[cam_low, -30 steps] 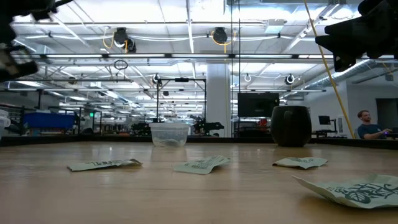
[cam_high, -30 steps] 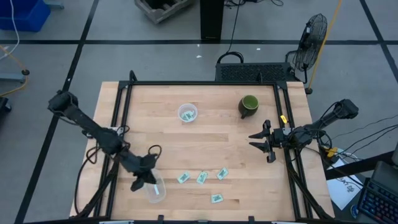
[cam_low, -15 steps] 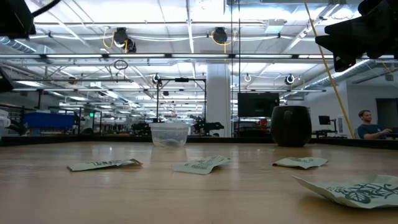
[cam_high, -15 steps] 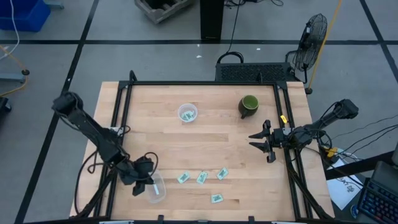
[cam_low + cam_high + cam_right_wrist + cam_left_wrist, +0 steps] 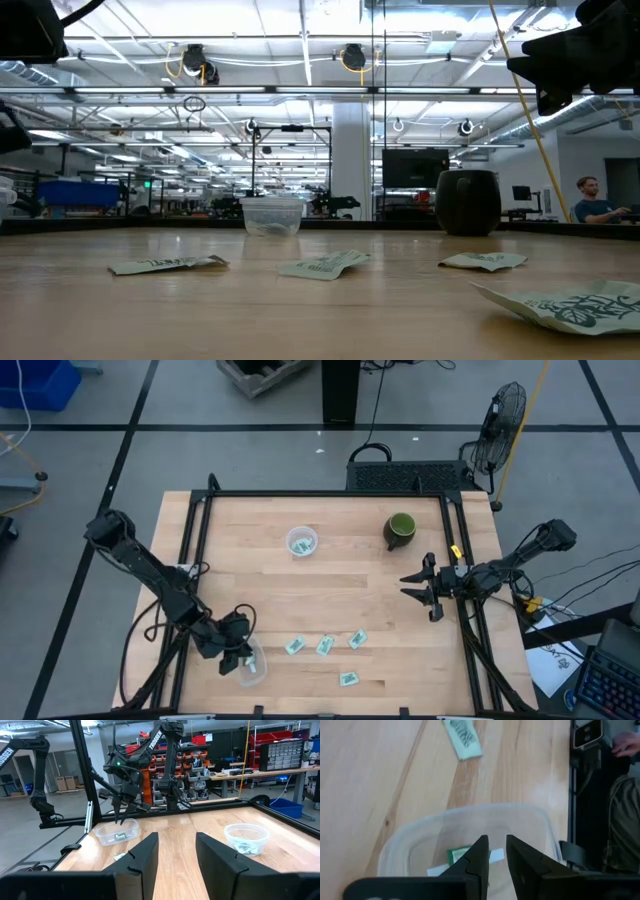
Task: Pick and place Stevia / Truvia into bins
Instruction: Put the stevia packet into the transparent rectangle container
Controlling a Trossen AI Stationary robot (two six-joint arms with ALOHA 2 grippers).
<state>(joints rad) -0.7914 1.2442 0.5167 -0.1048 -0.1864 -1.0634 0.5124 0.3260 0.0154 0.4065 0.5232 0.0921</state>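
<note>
Left gripper (image 5: 238,657) hangs right over the oval tub (image 5: 250,663) at the table's (image 5: 340,590) near-left corner, fingers (image 5: 479,854) nearly pinched together, a thin gap between them, gripping nothing. A couple of green-and-white packets (image 5: 470,856) already lie flat in the tub. Four more Stevia packets (image 5: 323,646) are loose along the near edge, each lying at its own slant; print is too small to read. Right gripper (image 5: 418,588) waits by the right edge, partly open, empty. Farther back are the round cup (image 5: 301,542) holding packets and a dark green mug (image 5: 399,530). Arm housings read "TROSSEN" (image 5: 155,740).
</note>
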